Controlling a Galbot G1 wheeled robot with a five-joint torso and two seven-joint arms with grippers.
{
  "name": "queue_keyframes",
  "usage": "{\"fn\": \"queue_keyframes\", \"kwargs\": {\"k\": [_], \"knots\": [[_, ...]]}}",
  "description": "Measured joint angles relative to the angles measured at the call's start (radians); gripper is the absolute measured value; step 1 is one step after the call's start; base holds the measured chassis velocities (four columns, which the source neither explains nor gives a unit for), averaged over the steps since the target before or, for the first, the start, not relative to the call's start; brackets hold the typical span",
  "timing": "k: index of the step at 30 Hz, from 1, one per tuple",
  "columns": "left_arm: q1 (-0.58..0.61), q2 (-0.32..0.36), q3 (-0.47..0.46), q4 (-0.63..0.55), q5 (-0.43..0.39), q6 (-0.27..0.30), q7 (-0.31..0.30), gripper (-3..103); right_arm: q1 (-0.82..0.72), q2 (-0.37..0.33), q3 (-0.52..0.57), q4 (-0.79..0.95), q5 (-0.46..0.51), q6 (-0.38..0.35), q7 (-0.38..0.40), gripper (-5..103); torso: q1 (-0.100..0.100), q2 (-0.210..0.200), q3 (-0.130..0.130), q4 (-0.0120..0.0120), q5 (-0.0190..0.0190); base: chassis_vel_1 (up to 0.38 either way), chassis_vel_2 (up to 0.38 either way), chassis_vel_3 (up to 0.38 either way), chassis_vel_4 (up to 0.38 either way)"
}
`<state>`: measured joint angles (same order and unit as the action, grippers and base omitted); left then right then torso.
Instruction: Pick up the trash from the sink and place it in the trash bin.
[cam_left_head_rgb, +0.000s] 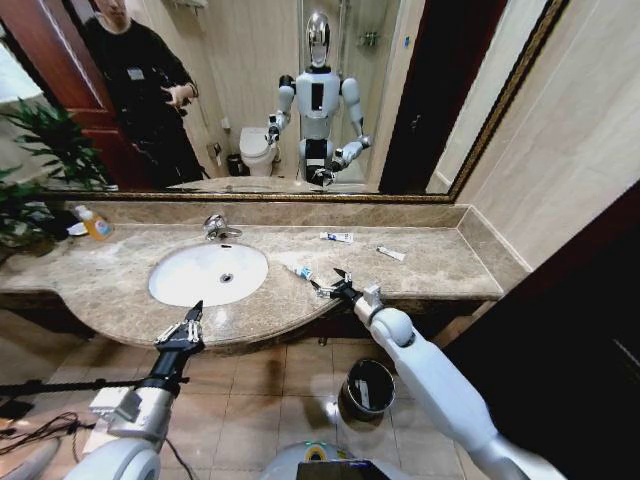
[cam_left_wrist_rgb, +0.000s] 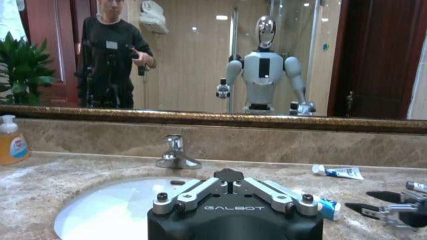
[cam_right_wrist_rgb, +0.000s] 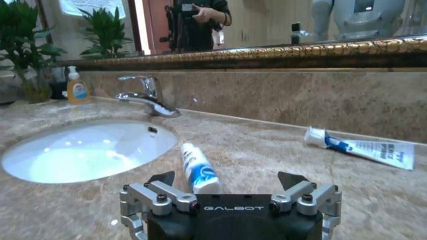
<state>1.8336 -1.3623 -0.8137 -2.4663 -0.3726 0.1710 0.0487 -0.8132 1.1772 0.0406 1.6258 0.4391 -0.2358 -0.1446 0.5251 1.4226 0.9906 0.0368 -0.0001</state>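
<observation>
**Ana:** Tubes, small ones, lie on the brown marble countertop (cam_left_head_rgb: 420, 262), not in the sink (cam_left_head_rgb: 208, 272) itself. The nearest tube (cam_right_wrist_rgb: 199, 170), white with a blue and teal band, rests just beside the basin's rim, and the right gripper (cam_left_head_rgb: 328, 284) sits low behind it with its fingers spread apart and nothing held; the tube's end lies between them.

**Ben:** How would it handle?

**Ana:** My guess is light and a bit soft, the sort that dents when squeezed. The skin looks glossy, so it may slide on the polished stone. I'd take it across the middle of the body, where it is roundest, rather than at the cap or the flat crimped tail.

**Ben:** And the others?

**Ana:** A second blue-and-white tube (cam_right_wrist_rgb: 363, 146) lies farther back near the backsplash, and a third small white tube (cam_left_head_rgb: 391, 254) is beyond it to the right. They seem the same kind.

**Ben:** The left arm?

**Ana:** The left gripper (cam_left_head_rgb: 186, 327) hovers at the counter's front edge below the basin, fingers closed, empty. The trash bin (cam_left_head_rgb: 367, 389) stands on the floor tiles under the counter, below the right arm.
</observation>
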Motion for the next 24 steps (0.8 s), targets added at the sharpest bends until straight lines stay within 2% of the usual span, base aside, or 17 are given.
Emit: {"fn": "queue_keyframes", "kwargs": {"k": [24], "knots": [[0.0,0.0,0.0,0.0,0.0,0.0,0.0,0,0.088,0.081,-0.063,-0.16,-0.021,0.02,0.0,100,0.0,0.0,0.0,0.0,0.0,0.0,0.0,0.0,0.0]]}}
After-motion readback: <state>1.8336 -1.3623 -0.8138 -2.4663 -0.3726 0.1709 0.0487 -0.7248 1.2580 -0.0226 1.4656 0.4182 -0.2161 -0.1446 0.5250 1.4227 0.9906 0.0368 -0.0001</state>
